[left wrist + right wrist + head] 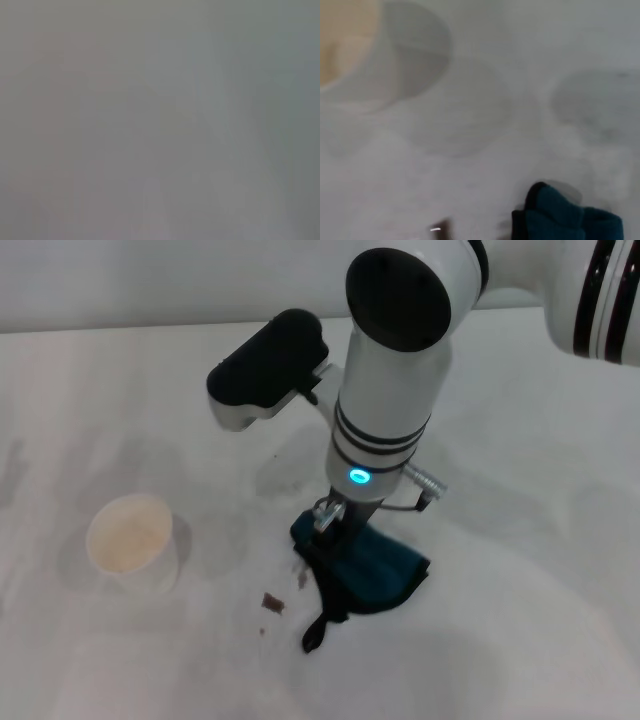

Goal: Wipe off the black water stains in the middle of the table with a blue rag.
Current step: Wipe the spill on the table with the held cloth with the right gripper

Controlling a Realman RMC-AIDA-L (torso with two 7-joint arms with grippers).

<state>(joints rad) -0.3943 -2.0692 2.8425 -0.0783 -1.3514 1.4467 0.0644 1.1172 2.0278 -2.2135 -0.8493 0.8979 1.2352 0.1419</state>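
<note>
The blue rag (375, 570) lies bunched on the white table (520, 540) near the middle, its black loop trailing toward the front. My right gripper (333, 528) comes straight down from the arm above and is shut on the rag's left edge, pressing it on the table. A small blackish-brown stain (272, 603) sits just left of the rag, with a thinner dark smear (302, 578) at the rag's edge. The right wrist view shows the rag (570, 220) and a dark mark (442, 230) beside it. My left gripper is out of view; its wrist view shows only plain grey.
A white paper cup (132, 542) with a pale inside stands upright on the table to the left of the stain; it also shows in the right wrist view (345, 45). The right arm's black-and-white forearm hangs over the table's middle.
</note>
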